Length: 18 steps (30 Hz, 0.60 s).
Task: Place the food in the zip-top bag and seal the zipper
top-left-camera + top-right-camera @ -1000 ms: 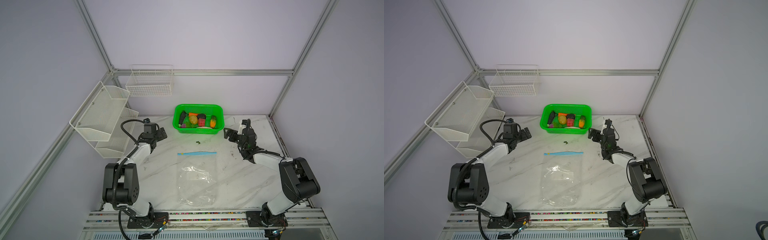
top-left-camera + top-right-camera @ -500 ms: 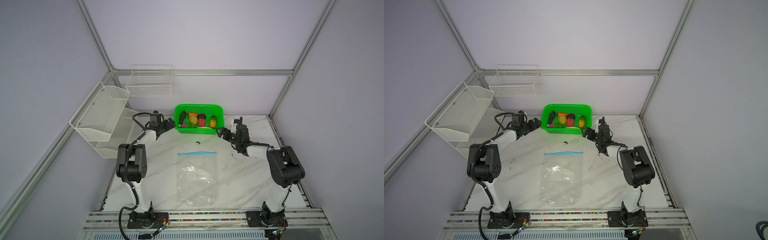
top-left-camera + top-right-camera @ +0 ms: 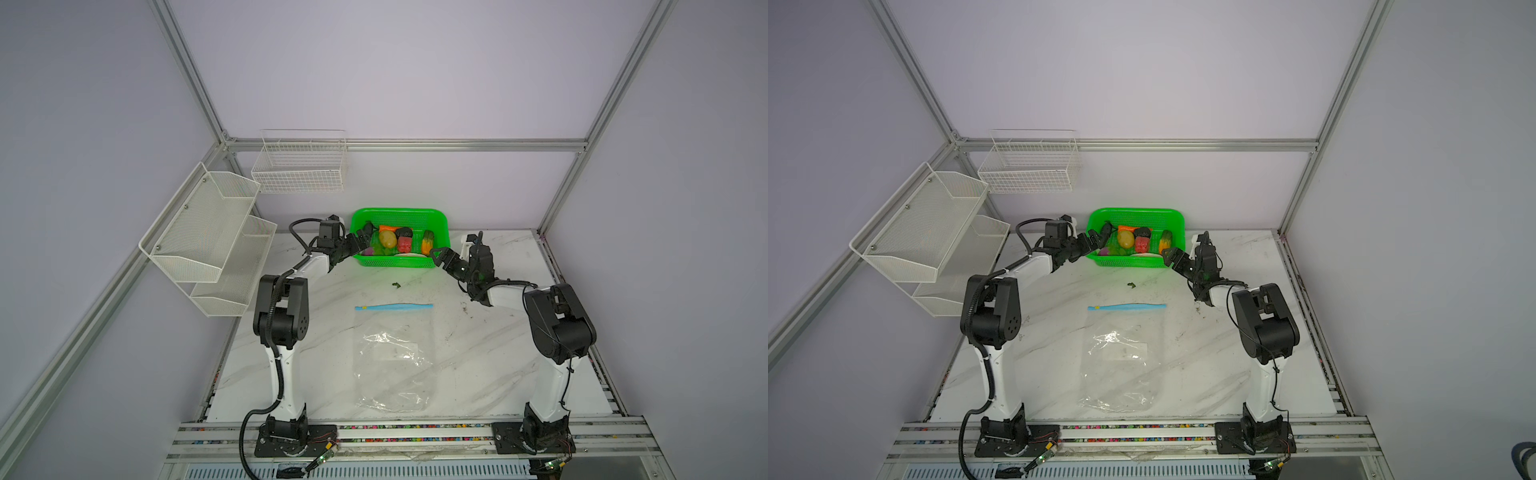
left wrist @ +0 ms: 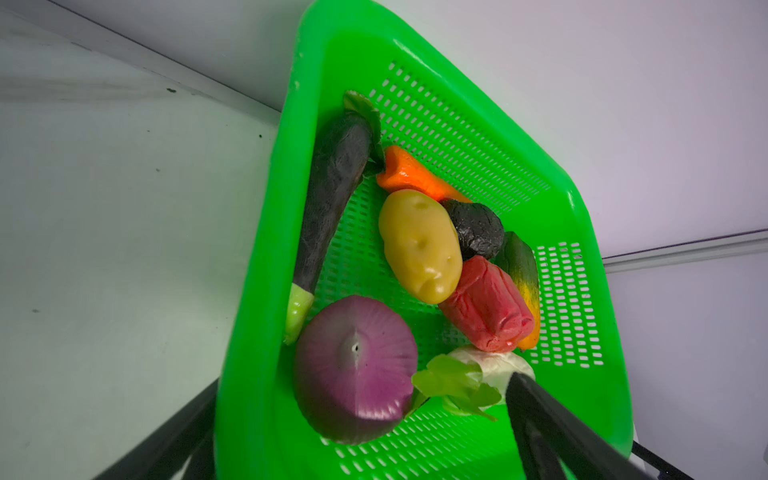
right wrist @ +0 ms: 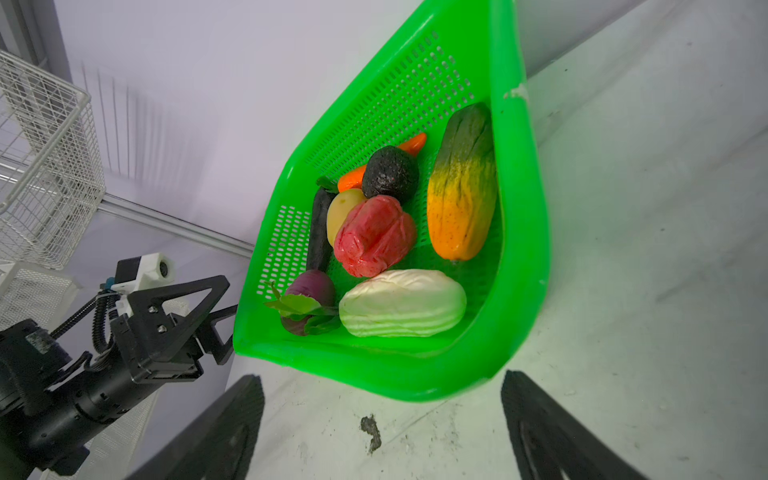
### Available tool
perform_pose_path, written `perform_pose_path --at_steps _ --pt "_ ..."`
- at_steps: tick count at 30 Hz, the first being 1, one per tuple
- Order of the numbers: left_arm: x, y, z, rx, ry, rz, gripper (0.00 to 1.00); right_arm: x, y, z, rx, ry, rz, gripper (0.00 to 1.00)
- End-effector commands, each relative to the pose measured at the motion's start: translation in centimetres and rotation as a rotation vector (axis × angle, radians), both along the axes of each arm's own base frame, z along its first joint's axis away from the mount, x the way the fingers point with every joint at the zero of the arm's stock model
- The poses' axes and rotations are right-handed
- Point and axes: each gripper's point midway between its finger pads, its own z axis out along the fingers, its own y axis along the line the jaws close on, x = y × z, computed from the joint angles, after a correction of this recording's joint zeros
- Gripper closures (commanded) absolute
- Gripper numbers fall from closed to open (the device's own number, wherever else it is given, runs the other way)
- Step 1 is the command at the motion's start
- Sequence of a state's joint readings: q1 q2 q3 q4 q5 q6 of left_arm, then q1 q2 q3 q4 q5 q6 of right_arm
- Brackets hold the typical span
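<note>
White mesh shelves (image 3: 208,237) hang on the left wall, with a white wire rack (image 3: 299,166) beside them on the back wall. The left pincer (image 3: 360,244) is released, its jaws wide and astride the left wall of the green basket (image 3: 399,212). In the left wrist view one finger (image 4: 552,428) is inside the basket, over the leafy end of the white radish (image 4: 498,365), and the other is outside the wall. It grasps nothing.

The basket sits at the middle of the far edge of the tabletop (image 3: 498,353) and holds all the food (image 3: 390,241). From left to right lie the dark eggplant (image 4: 332,195) along the left wall, the purple onion (image 4: 357,365), and the yellow potato (image 4: 419,245) with the orange carrot (image 4: 407,172) behind it. Then come a black knobbly lump (image 4: 478,228), the red pepper (image 4: 486,307) and a green-to-orange piece (image 5: 461,183) by the right wall. The radish lies along the near wall, its leaves (image 4: 453,382) beside the onion.

Nearer, a small dark speck (image 3: 395,285) lies on the bare marble. The zip-top bag (image 3: 392,361) lies flat in the middle of the tabletop, reaching towards the near edge, well apart from both pincers. Its zipper (image 3: 399,306) runs along the edge facing the basket, with the yellow slider (image 3: 364,308) at its left end. Whether it is sealed cannot be told.

The right pincer (image 3: 440,254) is at the basket's near right corner, also released. In the right wrist view its fingers (image 5: 232,419) stand wide apart with the rim's corner just ahead, between their tips.
</note>
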<state>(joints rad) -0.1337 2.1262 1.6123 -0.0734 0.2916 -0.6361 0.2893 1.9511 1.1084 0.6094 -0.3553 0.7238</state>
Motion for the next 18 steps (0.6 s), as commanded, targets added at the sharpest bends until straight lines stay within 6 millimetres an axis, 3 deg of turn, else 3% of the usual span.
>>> perform_pose_path --at_steps 1,6,10,18 --pt "1.0 -3.1 5.6 -0.034 -0.126 -0.072 0.00 1.7 -1.1 1.9 0.013 -0.054 -0.046 0.10" --pt "0.6 -4.5 5.7 -0.022 -0.131 -0.095 0.00 2.6 -1.6 2.3 -0.008 -0.076 -0.068 0.15" --pt "0.2 -4.2 5.3 0.011 -0.117 -0.085 0.00 3.2 -2.4 2.1 -0.035 -0.076 -0.099 0.15" --pt "-1.5 0.1 4.6 0.169 -0.076 0.015 0.00 2.1 -4.7 1.7 -0.133 -0.019 -0.141 0.11"
